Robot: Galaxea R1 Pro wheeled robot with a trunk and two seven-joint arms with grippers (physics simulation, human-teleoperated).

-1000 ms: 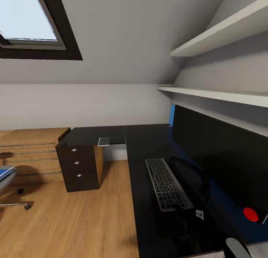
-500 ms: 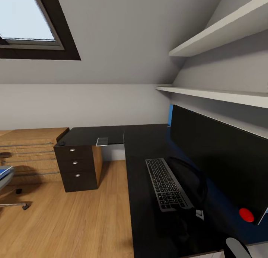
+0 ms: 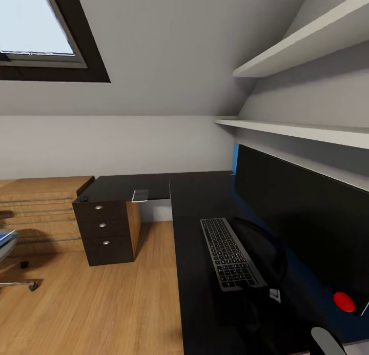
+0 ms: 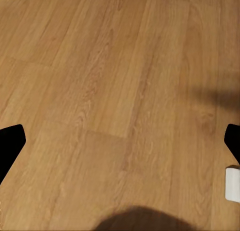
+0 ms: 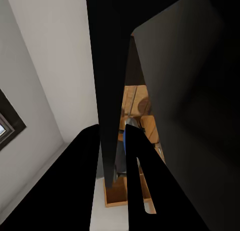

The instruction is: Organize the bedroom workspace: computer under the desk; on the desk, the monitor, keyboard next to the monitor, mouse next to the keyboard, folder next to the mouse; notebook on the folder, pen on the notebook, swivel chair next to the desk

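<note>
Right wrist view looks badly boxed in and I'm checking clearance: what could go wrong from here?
The right end effector sits close among dark surfaces, so swinging it blind may knock something.

The keyboard lies right by the monitor foot, easy to shove.

The swivel chair sits at the picture's edge, poorly watched.

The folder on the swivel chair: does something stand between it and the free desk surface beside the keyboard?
Nothing visible does. The folder lies on the swivel chair at the head view's left edge. Between it and the desk beside the keyboard lies open wooden floor. The drawer unit stands farther back, off that path.
</note>
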